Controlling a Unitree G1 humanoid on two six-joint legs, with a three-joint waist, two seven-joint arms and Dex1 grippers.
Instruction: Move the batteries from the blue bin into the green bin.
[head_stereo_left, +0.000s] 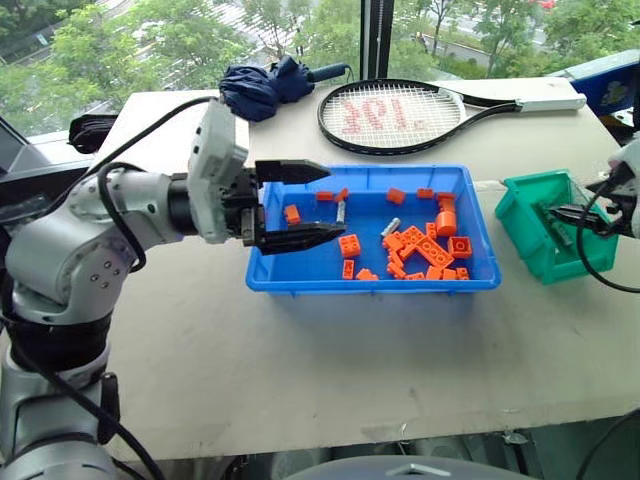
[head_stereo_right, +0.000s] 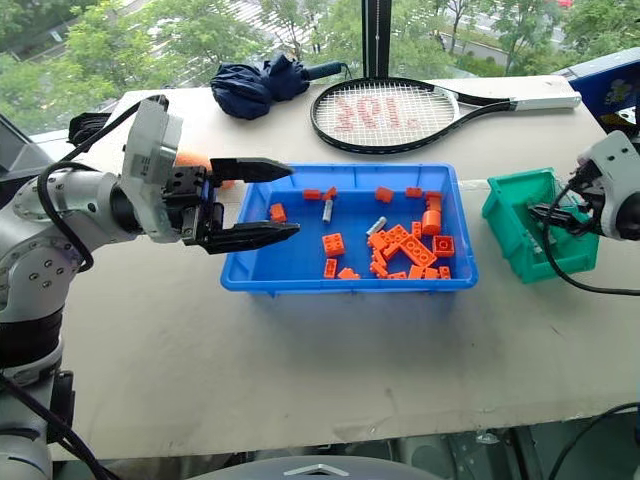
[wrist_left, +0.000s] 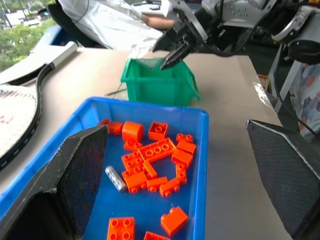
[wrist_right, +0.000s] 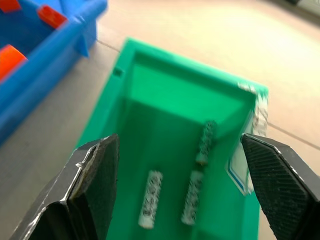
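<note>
Right wrist view: my right hand (wrist_right: 175, 190) hangs spread and empty over the green bin (wrist_right: 150, 120), three batteries (wrist_right: 150, 199) lying inside. My left hand (head_stereo_left: 290, 205), also spread, hovers at the blue bin's (head_stereo_left: 300, 278) edge. Two batteries remain there among bricks (head_stereo_left: 420, 245); I should drop straight onto one (head_stereo_left: 340, 211), pinching across its middle.

both arms raised, left gripper (head_stereo_left: 300, 205) and right gripper (wrist_right: 182, 185) fingers spread.

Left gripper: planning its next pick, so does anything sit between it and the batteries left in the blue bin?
Nothing visible blocks the left gripper, open over the blue bin's near end. One battery lies among scattered bricks; the other rests against the brick pile.
</note>
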